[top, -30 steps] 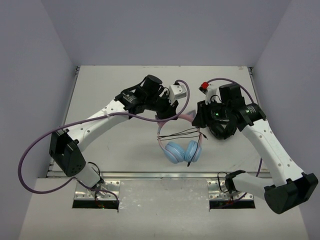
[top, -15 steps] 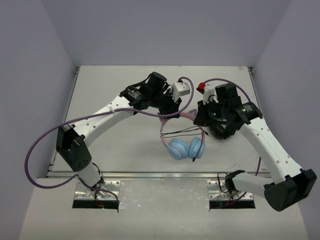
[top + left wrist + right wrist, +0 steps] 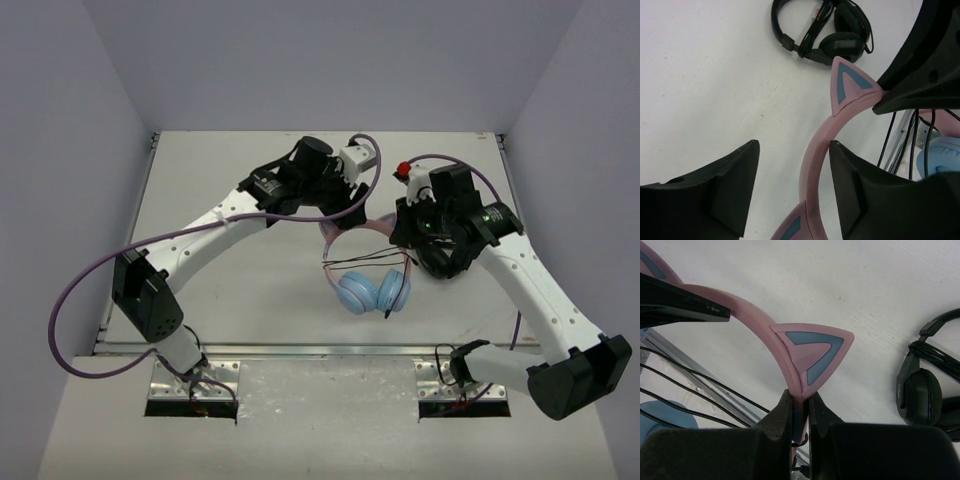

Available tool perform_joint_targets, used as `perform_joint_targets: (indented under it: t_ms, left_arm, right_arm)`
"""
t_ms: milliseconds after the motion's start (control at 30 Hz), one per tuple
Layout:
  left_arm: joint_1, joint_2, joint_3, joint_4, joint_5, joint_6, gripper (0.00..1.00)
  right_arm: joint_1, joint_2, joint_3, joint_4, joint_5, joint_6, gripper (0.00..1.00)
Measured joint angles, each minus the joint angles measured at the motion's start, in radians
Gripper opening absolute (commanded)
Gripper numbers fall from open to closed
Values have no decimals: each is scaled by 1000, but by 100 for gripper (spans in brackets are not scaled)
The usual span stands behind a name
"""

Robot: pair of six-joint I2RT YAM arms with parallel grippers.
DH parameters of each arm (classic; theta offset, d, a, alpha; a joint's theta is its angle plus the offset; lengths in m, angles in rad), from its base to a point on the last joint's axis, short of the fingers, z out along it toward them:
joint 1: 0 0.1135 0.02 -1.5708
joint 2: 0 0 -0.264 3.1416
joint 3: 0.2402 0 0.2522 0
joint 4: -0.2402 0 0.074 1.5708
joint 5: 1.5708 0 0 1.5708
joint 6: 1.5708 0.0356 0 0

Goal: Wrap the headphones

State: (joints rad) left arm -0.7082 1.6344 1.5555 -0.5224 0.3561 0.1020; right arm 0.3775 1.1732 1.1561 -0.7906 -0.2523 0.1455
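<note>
1. The table [image 3: 230, 300], pale and matt, carries everything below; the arm bases stand at its near edge.
2. The headphones [image 3: 372, 292] sit at the centre of the table, between the two arms. Their light-blue ear cups [image 3: 360, 294] are the nearest part and are pressed side by side. Whether the cups rest on the surface cannot be told.
3. The thin black cord [image 3: 365, 262] crosses from left to right in several strands just beyond the cups, spanning the two legs of the band. A loose end [image 3: 387, 314] hangs at the near right side of the cups.
4. The black headphones [image 3: 835, 30] lie on the table to the right of the pink band, with their own cord bunched across their band. In the overhead view the right arm largely covers them.
5. The pink headband [image 3: 345, 232] arches away from the cups toward the far side and stands clear of the table. One cat ear [image 3: 812, 352] sits just above the right fingers.
6. The right gripper [image 3: 799, 407] is clamped on the headband's right leg, its two fingers pinching the band just below that ear.
7. The left gripper [image 3: 794, 145], farthest of all, has its fingers spread. The top of the headband passes between them, close beside the right-hand finger [image 3: 860, 195].
</note>
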Motion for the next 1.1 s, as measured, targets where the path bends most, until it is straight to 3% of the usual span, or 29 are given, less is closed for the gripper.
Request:
perform_joint_targets:
  t_ms: [33, 67, 333, 467, 600, 833, 1100]
  left_arm:
    - [1, 5, 19, -10, -24, -14, 60]
    - [1, 16, 55, -31, -45, -30, 97]
    - [12, 72, 406, -119, -275, -227, 100]
    - [31, 31, 475, -161, -392, -345, 100]
    - [41, -130, 335, -156, -425, -398, 100]
    - [41, -456, -45, -150, -417, -430, 100]
    - [40, -607, -331, -182, -309, -477, 100]
  right_arm:
    - [0, 6, 3, 0, 4, 0, 1]
    - [0, 13, 6, 2, 8, 0, 1]
    - [-24, 125, 76, 6, 26, -18, 1]
    - [-81, 238, 164, 27, 38, -41, 1]
    - [-161, 377, 284, 64, 47, -89, 1]
    - [-286, 629, 526, 123, 76, -176, 1]
    - [-321, 739, 598, 159, 192, -256, 1]
